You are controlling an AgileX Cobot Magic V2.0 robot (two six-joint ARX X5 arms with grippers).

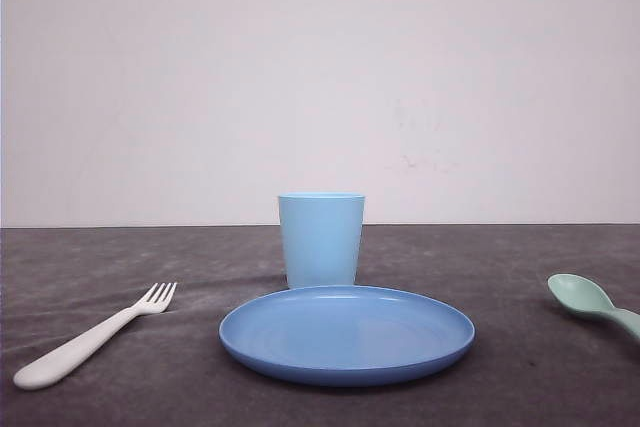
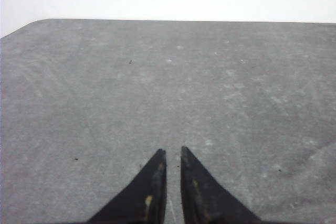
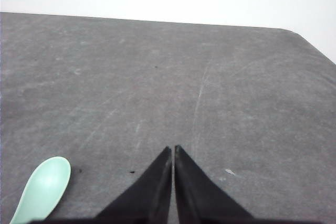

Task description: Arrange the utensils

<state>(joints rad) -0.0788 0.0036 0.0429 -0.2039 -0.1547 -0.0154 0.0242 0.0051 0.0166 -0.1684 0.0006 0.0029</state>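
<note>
Hovering closest to the lens, left gripper (image 2: 172,153) with black fingers (image 2: 149,192) pressed nearly together, a thin slit between the tips, pinching nothing, angling down over bare grey table (image 2: 105,93). Likewise right gripper (image 3: 172,150) sitting with tips drawn together, empty, tilting toward the mat, finger bases getting cut off by the frame edge. Lying just beside those fingers, pale mint-green spoon (image 3: 46,182), bowl facing up, handle running out of sight. Moving out to the front view: spoon (image 1: 588,301) resting at the far right, handle clipped by the border; round blue plate (image 1: 347,332) sitting in the middle, light blue cup (image 1: 321,239) standing upright just behind it, base partly hiding behind the rim; white fork (image 1: 90,339) lying well apart on the left, tines pointing away toward the wall.
</note>
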